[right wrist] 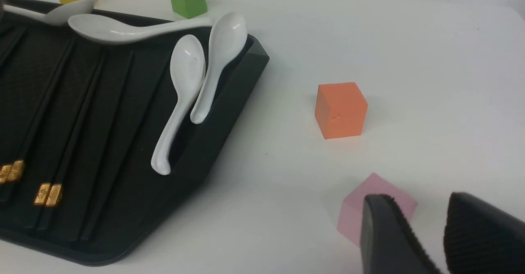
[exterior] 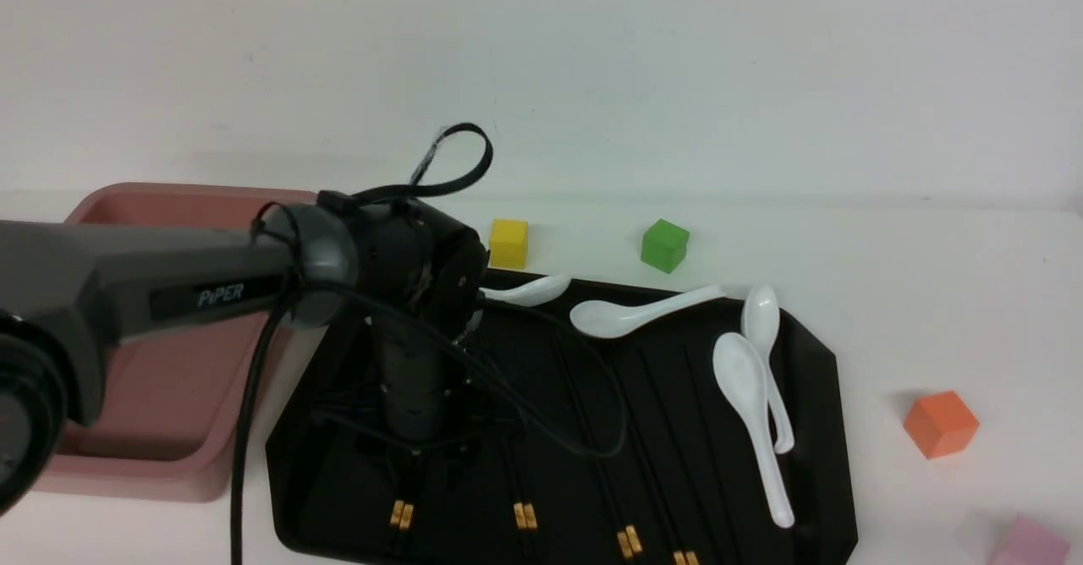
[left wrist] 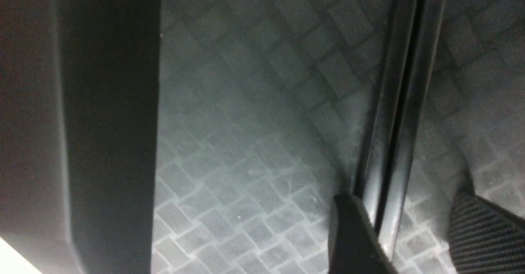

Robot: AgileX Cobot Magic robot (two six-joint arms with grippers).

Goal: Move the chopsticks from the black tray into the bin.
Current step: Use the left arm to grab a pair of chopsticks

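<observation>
From my remote seat, I see my left gripper [left wrist: 410, 220] with its fingers apart, on both sides of one pair of chopsticks [left wrist: 414, 110] lying in the black tray [exterior: 816, 413]. More chopsticks [exterior: 584, 404] lie there, near white spoons [exterior: 753, 413]. The pink bin [exterior: 144, 468] is left of the tray. My right gripper [right wrist: 424, 212] is also open, with a pink block [right wrist: 375, 204] near its fingers.

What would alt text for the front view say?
A robot's left arm reaches over a black tray, its end effector down by chopsticks; white spoons lie in the tray, and a pink bin stands to its left.
</observation>
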